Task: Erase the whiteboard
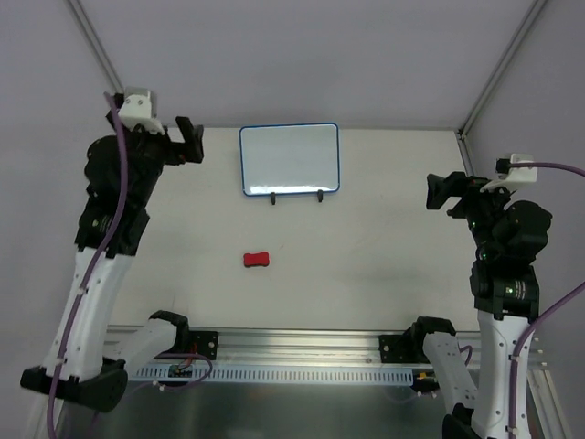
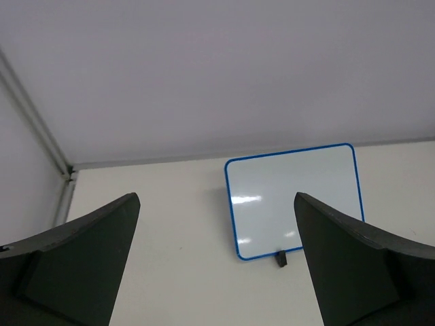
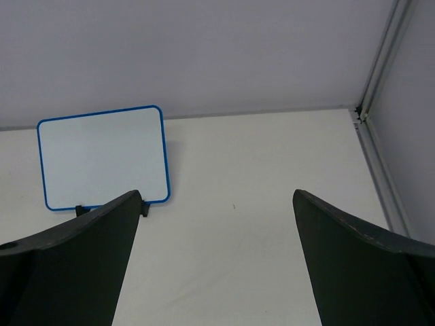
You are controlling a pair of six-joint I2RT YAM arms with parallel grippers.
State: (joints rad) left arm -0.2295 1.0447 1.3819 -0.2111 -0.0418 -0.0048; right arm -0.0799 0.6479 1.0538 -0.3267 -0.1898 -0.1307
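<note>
The whiteboard (image 1: 289, 158) has a thin blue frame and a blank white face; it leans on a black wire stand (image 1: 295, 197) at the back middle of the table. It also shows in the left wrist view (image 2: 293, 200) and the right wrist view (image 3: 103, 156). A small red bone-shaped eraser (image 1: 257, 260) lies on the table in front of the board. My left gripper (image 1: 192, 140) is open and empty, raised at the board's left. My right gripper (image 1: 437, 191) is open and empty, raised at the far right.
The white table (image 1: 366, 256) is bounded by grey walls with metal corner posts at the back left (image 1: 96, 46) and back right (image 1: 498, 69). An aluminium rail (image 1: 302, 352) with the arm bases runs along the near edge.
</note>
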